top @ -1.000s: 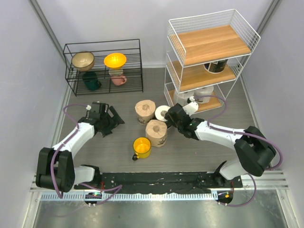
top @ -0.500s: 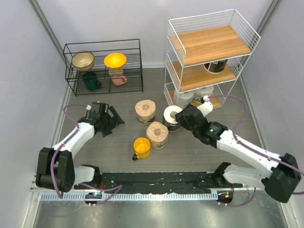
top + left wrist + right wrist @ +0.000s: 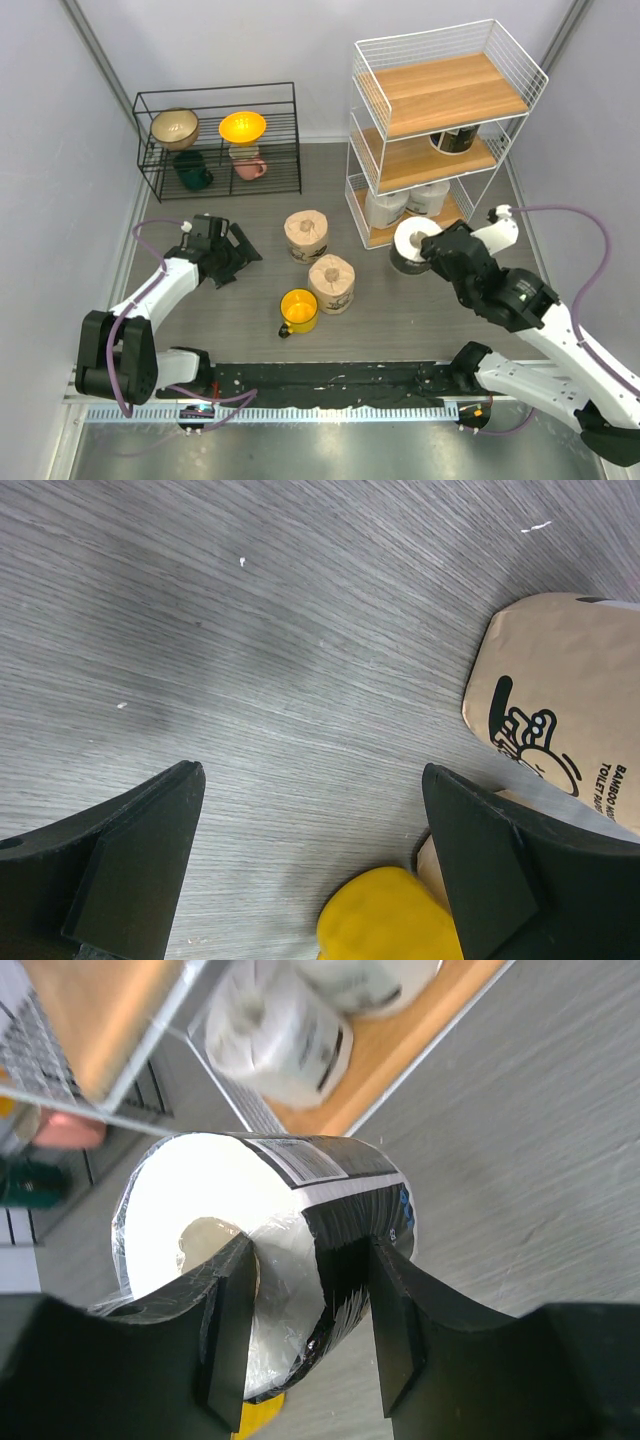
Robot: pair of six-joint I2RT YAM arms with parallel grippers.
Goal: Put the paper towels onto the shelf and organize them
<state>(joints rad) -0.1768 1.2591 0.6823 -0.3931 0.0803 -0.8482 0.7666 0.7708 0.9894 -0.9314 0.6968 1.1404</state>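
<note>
Swung right from beside the tan rolls (image 3: 331, 281), my right pincer (image 3: 428, 250) now carries the white roll (image 3: 411, 240) just in front of the shelf (image 3: 450, 92), near its bottom board. It is clamped on the roll. The wrist view shows one finger (image 3: 232, 1310) down the core and the other on the dark wrap, which the top view hides. Only the top view shows free room: top board bare, one roll on the middle, two below. I'd choose the middle board and hold until the roll rests. My left pincer (image 3: 232, 255) gapes over bare tabletop (image 3: 300, 630).
</note>
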